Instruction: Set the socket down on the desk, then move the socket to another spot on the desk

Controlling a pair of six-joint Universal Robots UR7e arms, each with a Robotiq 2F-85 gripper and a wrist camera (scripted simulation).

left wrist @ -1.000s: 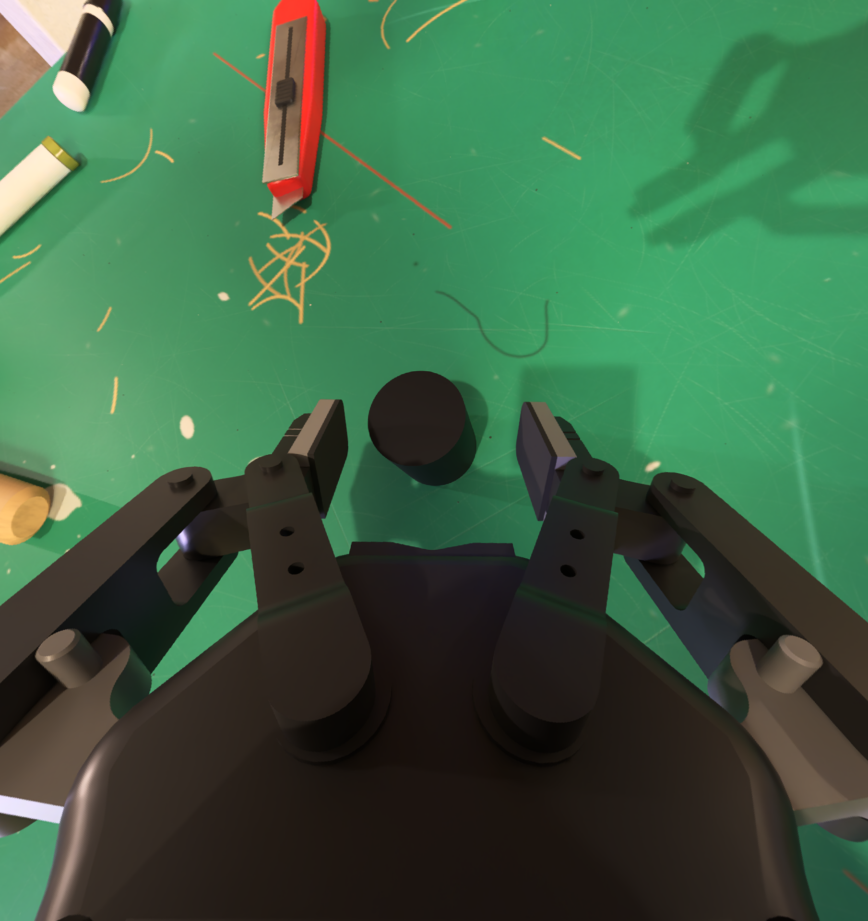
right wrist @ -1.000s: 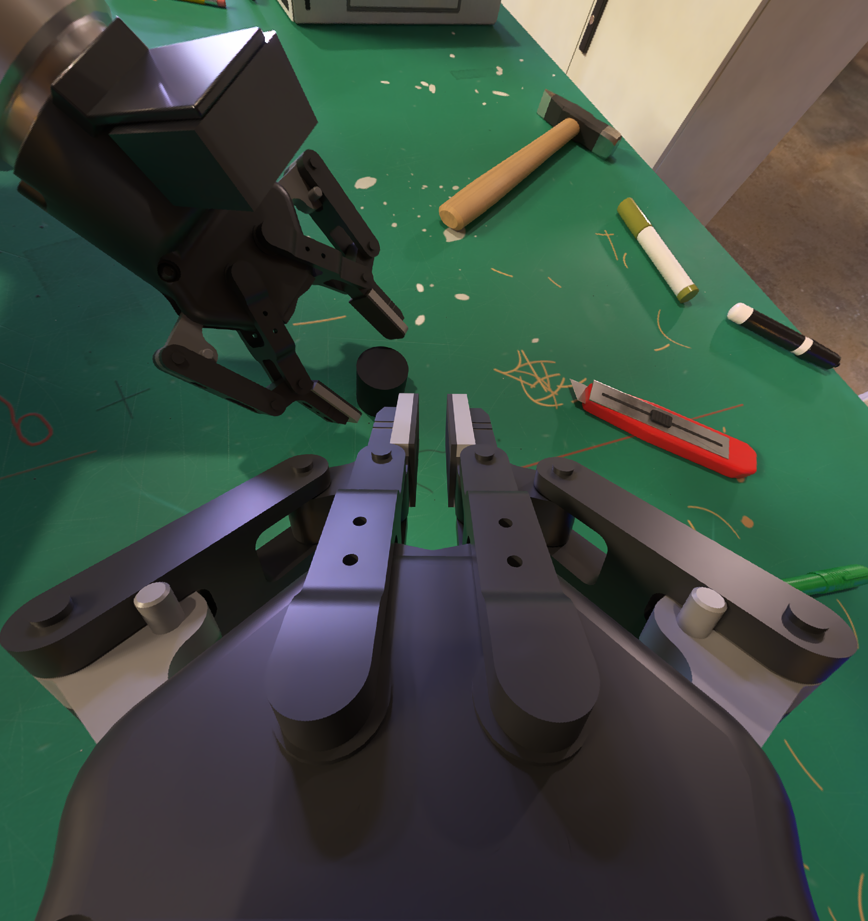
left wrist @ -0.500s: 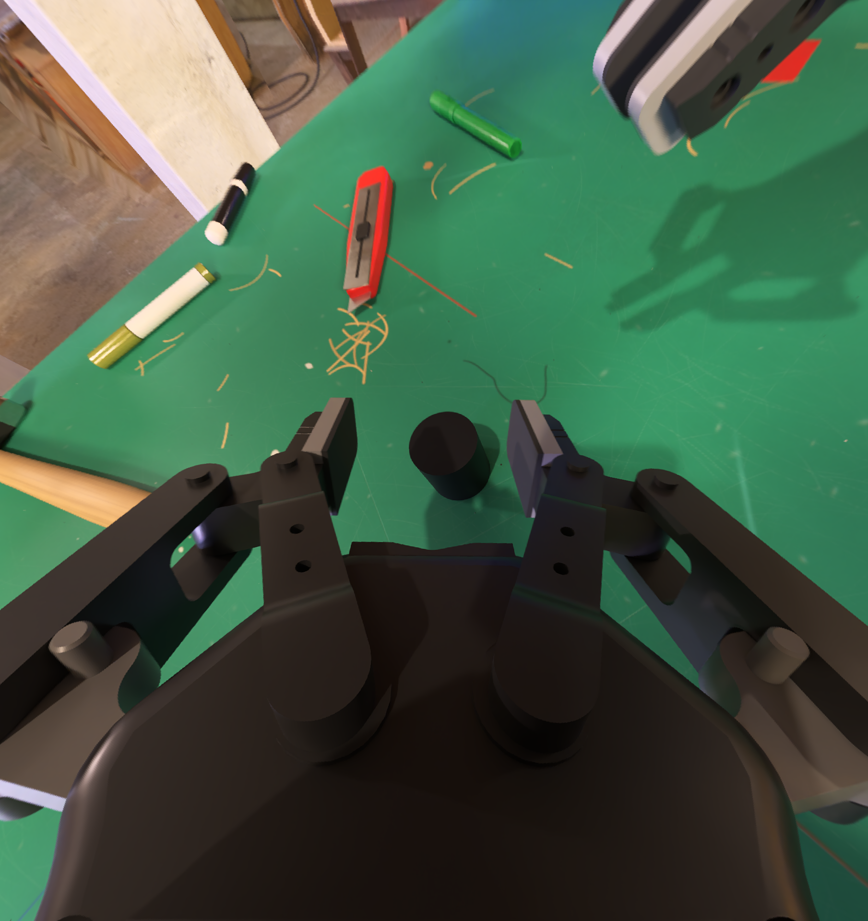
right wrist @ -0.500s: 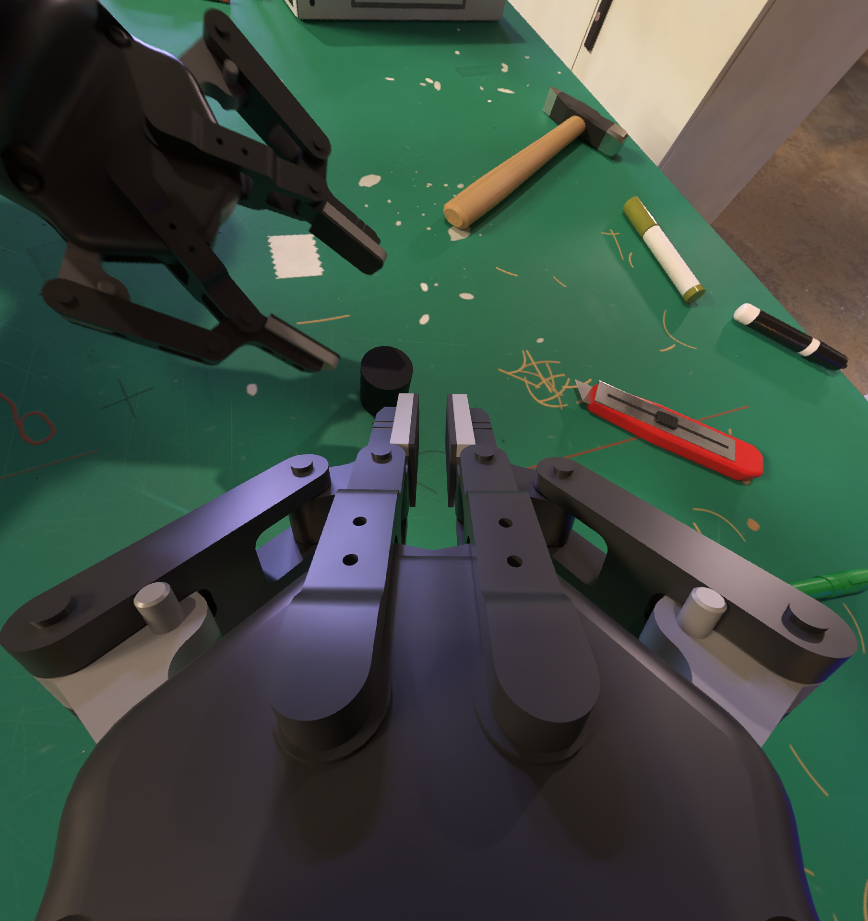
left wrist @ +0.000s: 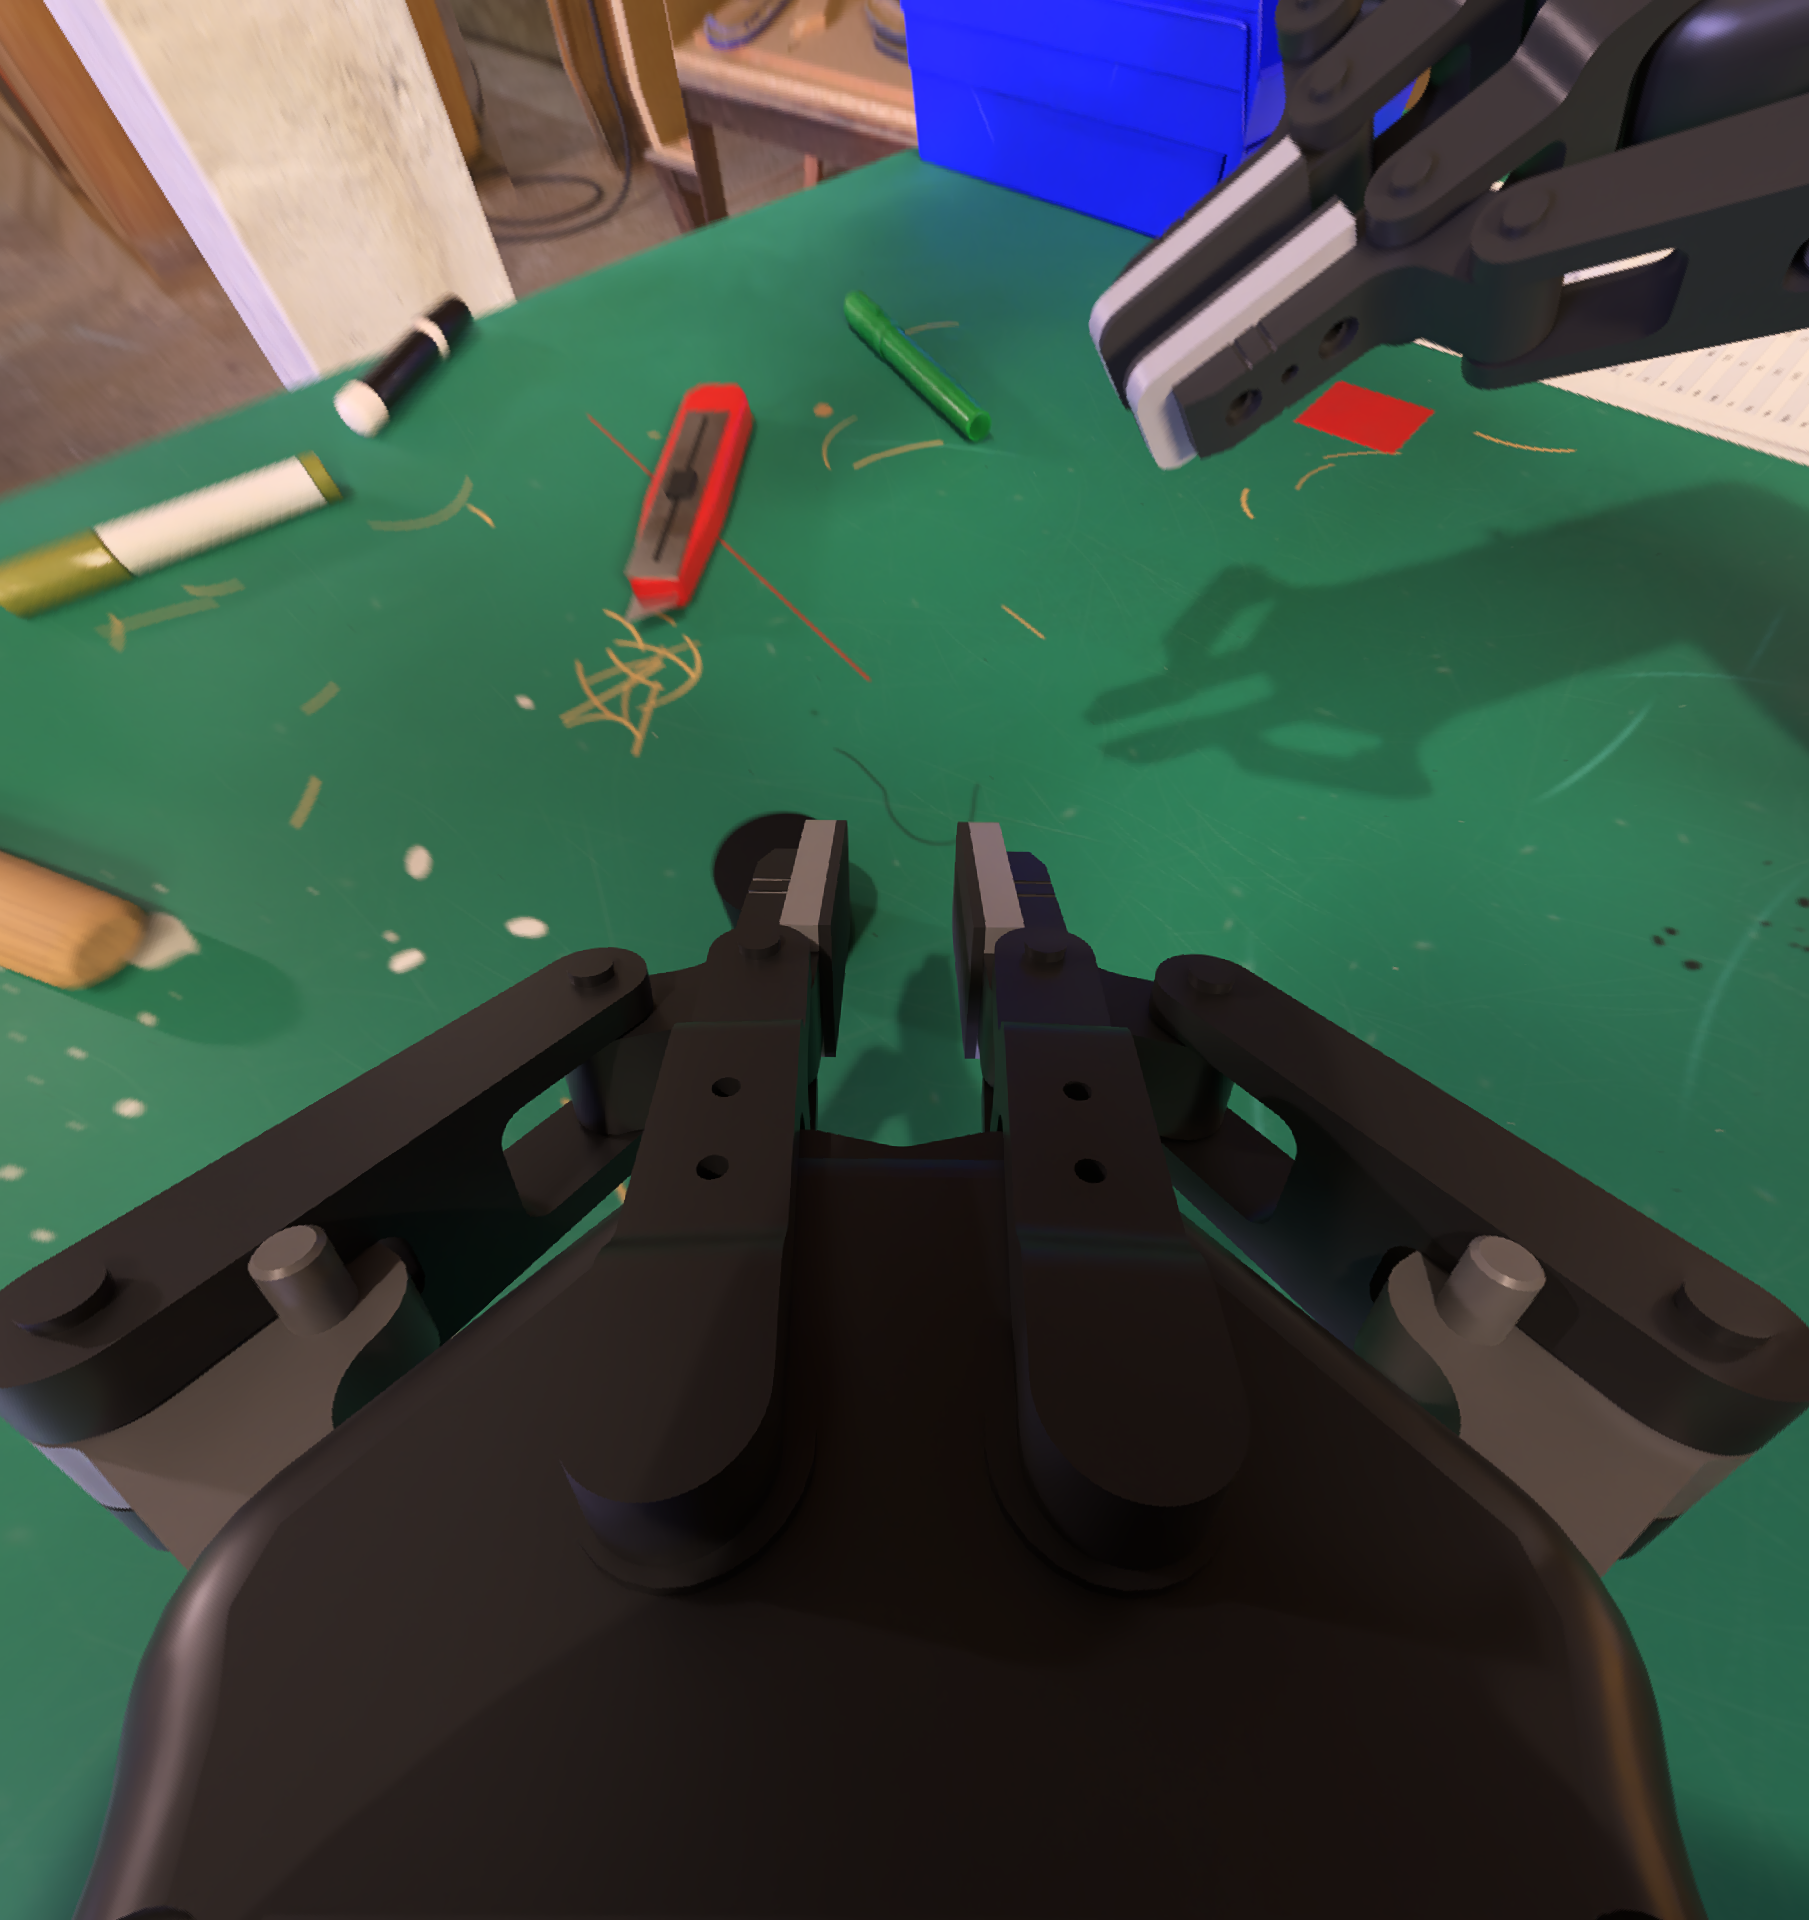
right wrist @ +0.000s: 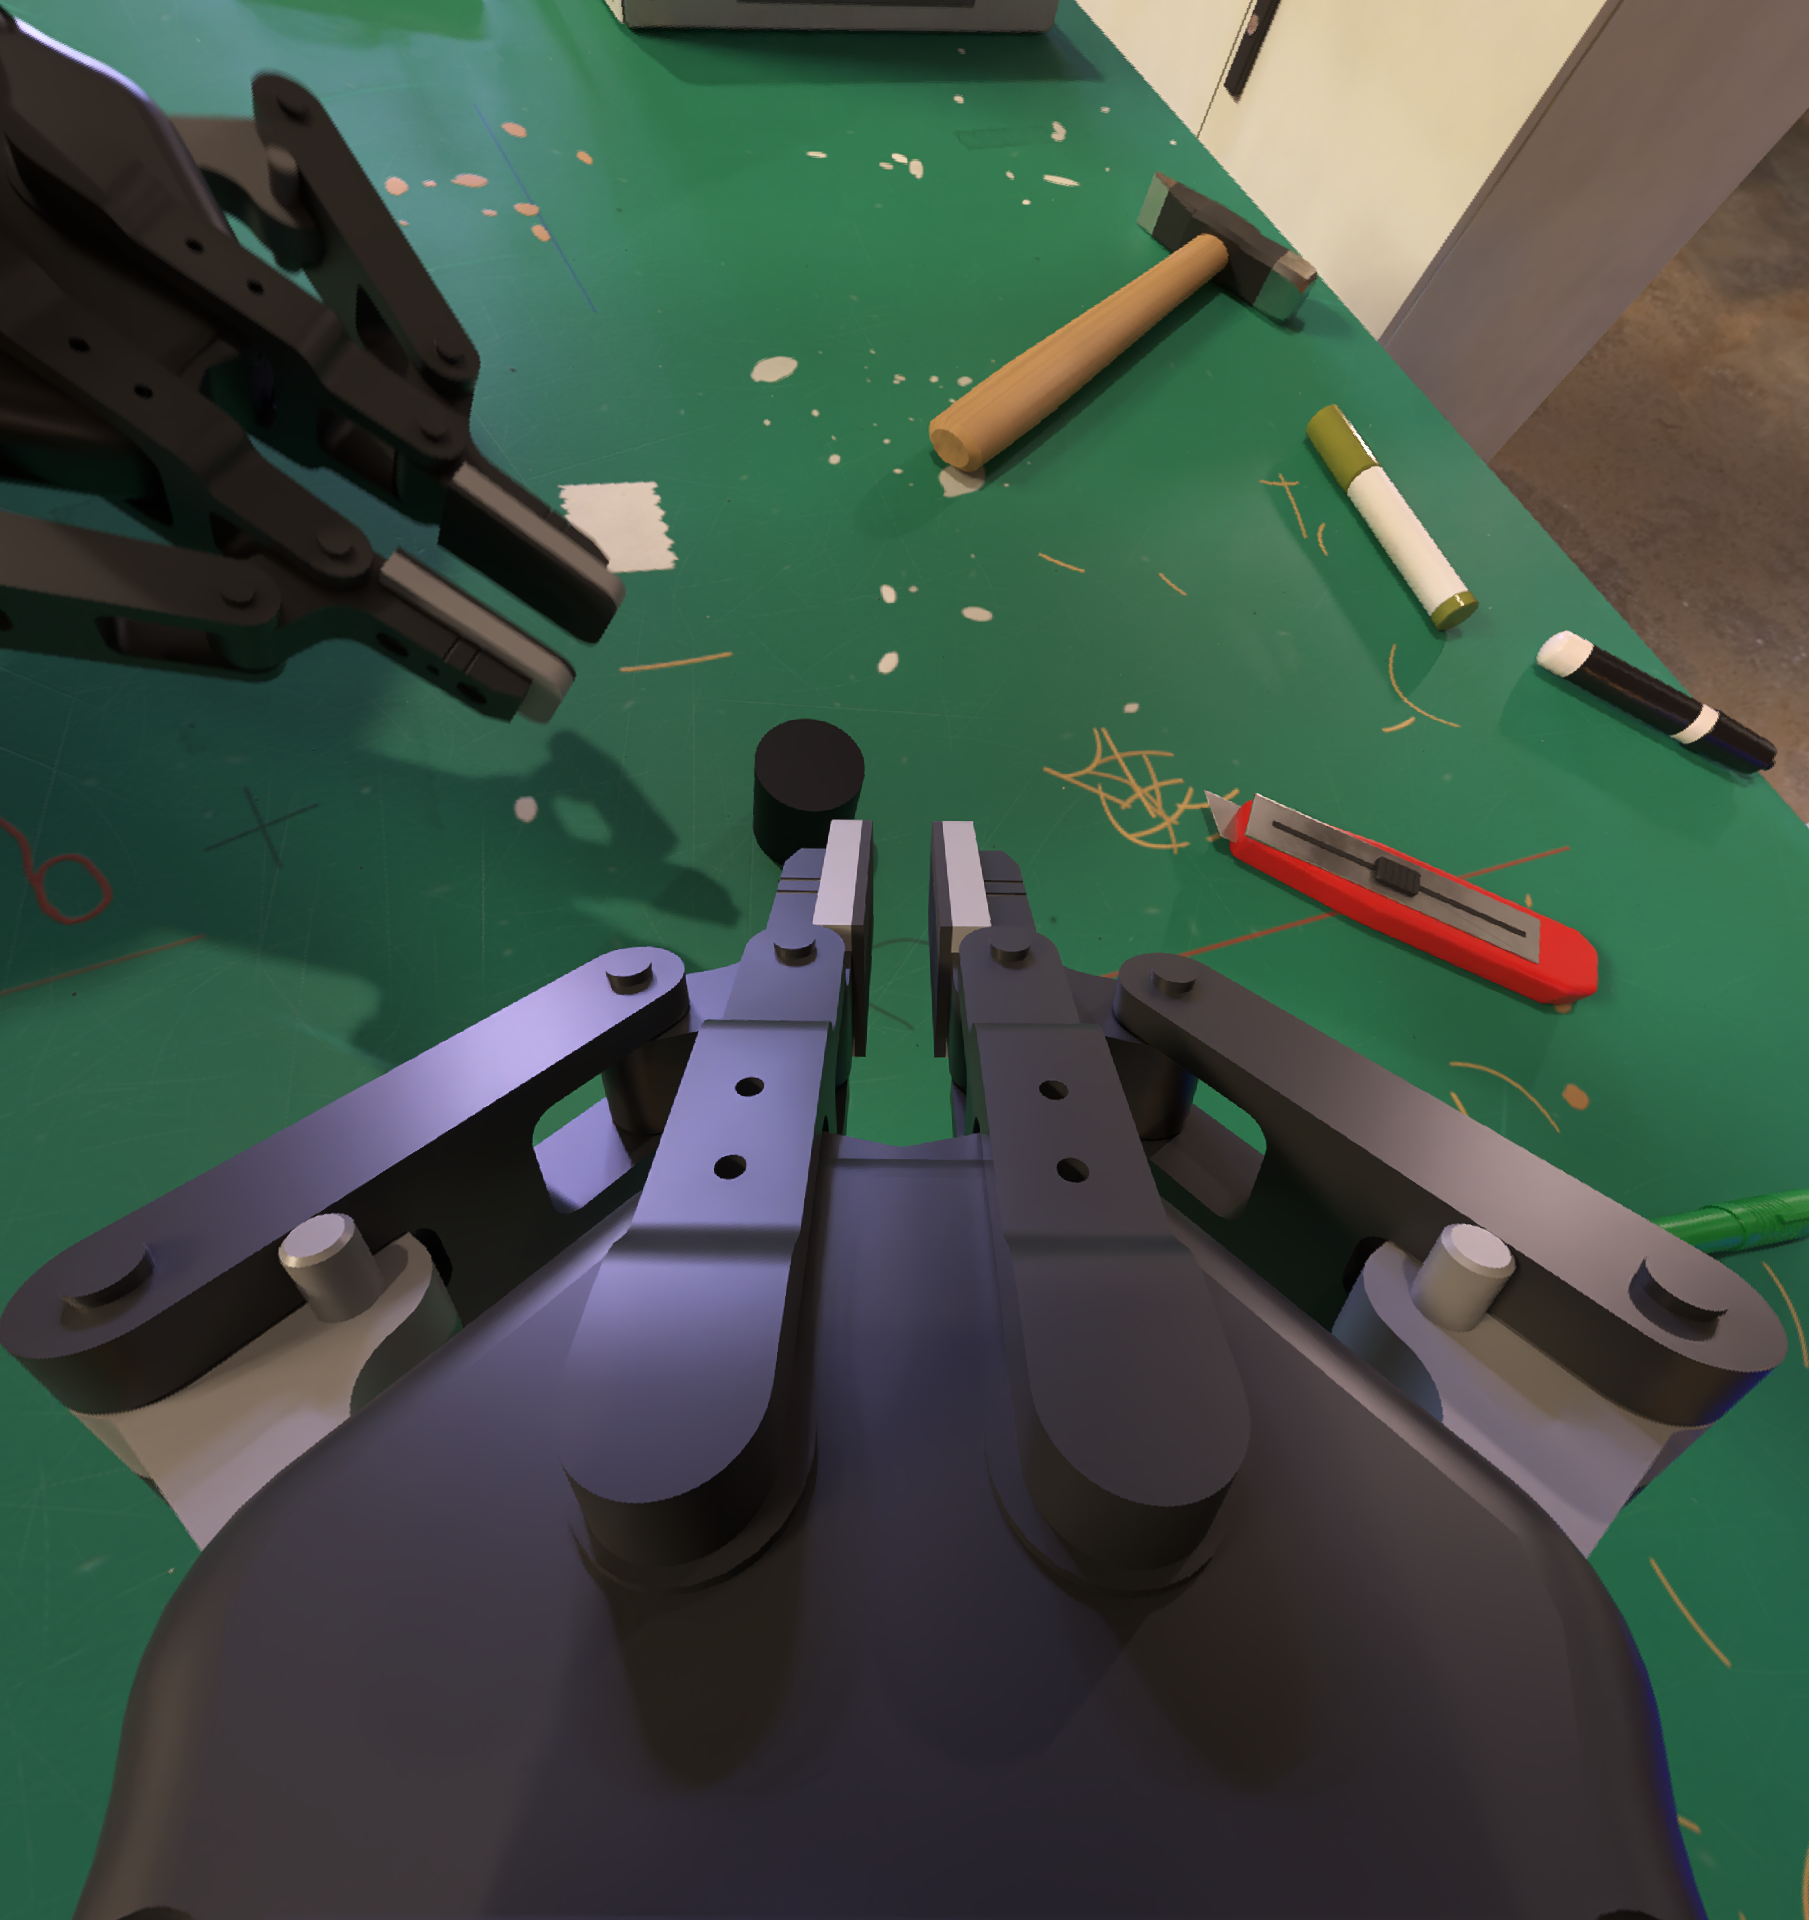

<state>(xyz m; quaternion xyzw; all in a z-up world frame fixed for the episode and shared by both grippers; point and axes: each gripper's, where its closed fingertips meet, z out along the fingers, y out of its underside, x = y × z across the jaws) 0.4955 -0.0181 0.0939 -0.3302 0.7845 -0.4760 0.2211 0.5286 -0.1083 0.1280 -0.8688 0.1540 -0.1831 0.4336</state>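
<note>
The socket [right wrist: 806,779], a short black cylinder, stands upright on the green desk mat [right wrist: 671,260]. In the left wrist view only its edge [left wrist: 760,847] shows behind my left finger. My left gripper [left wrist: 900,883] is raised off the mat, empty, with its jaws drawn close together; the socket lies outside them to the left. It also shows in the right wrist view [right wrist: 567,644], up and left of the socket. My right gripper [right wrist: 900,873] is nearly shut and empty, just right of and nearer than the socket.
A hammer [right wrist: 1087,343], a red utility knife [right wrist: 1399,894], a white-and-olive marker [right wrist: 1393,520], a black marker [right wrist: 1658,707] and a green marker [left wrist: 915,364] lie on the mat. A blue bin [left wrist: 1087,104] stands at the desk's edge.
My left gripper has lifted and pulled back from the socket, and its jaws have closed from wide open to nearly together. The socket stays where it stood. The right gripper has not moved.
</note>
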